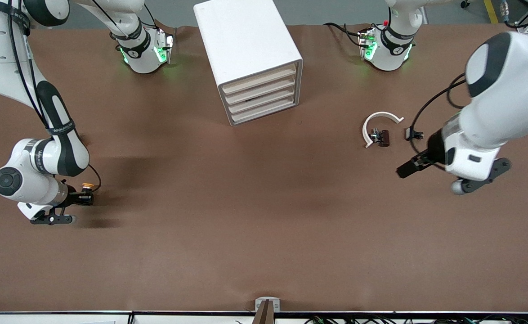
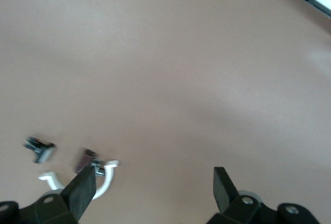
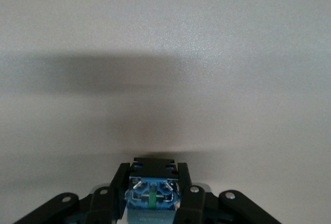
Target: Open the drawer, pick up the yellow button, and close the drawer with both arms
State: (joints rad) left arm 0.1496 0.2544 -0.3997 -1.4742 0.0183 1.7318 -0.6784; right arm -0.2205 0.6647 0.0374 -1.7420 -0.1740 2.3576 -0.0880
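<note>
The white cabinet (image 1: 250, 54) stands at the back middle of the table, with all its beige-fronted drawers (image 1: 264, 96) pushed in. My right gripper (image 1: 86, 198) is shut on the button (image 1: 86, 186), low over the bare table at the right arm's end. The button's orange cap shows in the front view. Its blue base (image 3: 153, 195) shows between the fingers in the right wrist view. My left gripper (image 1: 408, 168) is open and empty, up over the table at the left arm's end, beside the small parts. Its fingers (image 2: 83, 190) stand wide apart in the left wrist view.
A white curved clip (image 1: 378, 123), a dark brown small part (image 1: 382, 137) and a small black clip (image 1: 413, 133) lie on the table near my left gripper. They also show in the left wrist view (image 2: 85, 169). A mount (image 1: 267, 306) sits at the table's front edge.
</note>
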